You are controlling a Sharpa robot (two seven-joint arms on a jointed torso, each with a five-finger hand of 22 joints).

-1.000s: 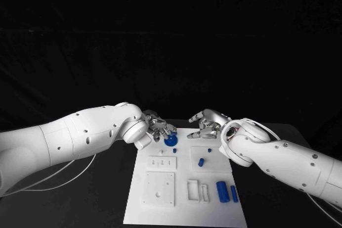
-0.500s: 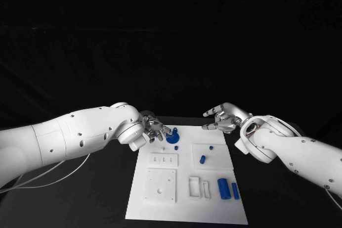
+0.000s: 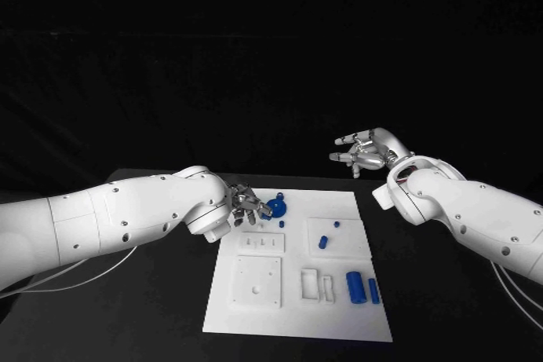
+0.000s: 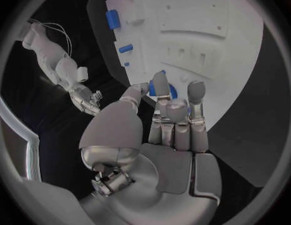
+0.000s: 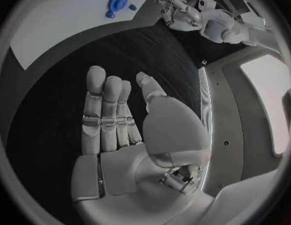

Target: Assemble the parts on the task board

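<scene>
The white task board (image 3: 340, 323) lies in the middle of the table. A round blue part (image 3: 275, 210) sits at its far left corner. My left hand (image 3: 245, 202) reaches onto that part (image 4: 172, 91), with thumb and fingertips (image 4: 160, 80) closed on a small blue piece beside it. My right hand (image 3: 364, 151) is raised beyond the board's far right corner, open, fingers straight and holding nothing (image 5: 120, 130). The right wrist view shows the round blue part (image 5: 114, 2) on the board (image 5: 58, 25), with the left hand (image 5: 175, 9) beside it.
Two small blue pegs (image 3: 336, 223) (image 3: 322, 240) stand on the board's right half. Two blue cylinders (image 3: 354, 285) (image 3: 373, 290) lie near its front right. White raised blocks (image 3: 256, 282) take up the left half. Black tabletop surrounds the board.
My right hand has drawn back from the board's far edge, up and to the right, and its fingers have hardly changed. My left hand stays at the round blue part.
</scene>
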